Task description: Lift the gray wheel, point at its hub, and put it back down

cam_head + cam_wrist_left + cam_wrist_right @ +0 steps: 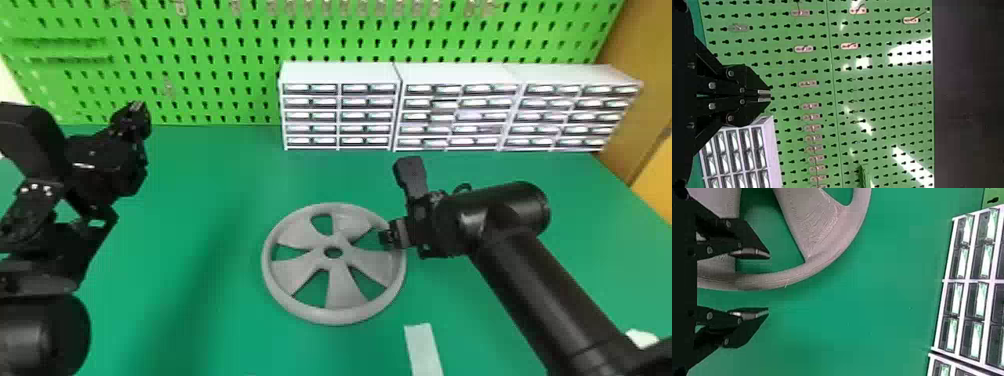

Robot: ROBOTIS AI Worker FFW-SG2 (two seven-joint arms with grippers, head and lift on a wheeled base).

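Observation:
The gray wheel [344, 290] lies flat on the green table, its hub [322, 257] facing up around a round hole. At the wheel's right side is my right gripper [392, 237]. In the right wrist view, the parted fingers of that right gripper [768, 284] stand on either side of the rim of the wheel [805, 221], one over a gap between spokes and one outside, without pinching it. My left gripper [134, 112] is raised at the left, away from the wheel; in the left wrist view the tips of this left gripper [770, 95] are together with nothing between them.
White drawer cabinets [340, 72] line the table's back, before a green pegboard [200, 65]. A pale strip [422, 347] lies near the front edge, right of the wheel. Something white [641, 338] is at the lower right, beside the right arm.

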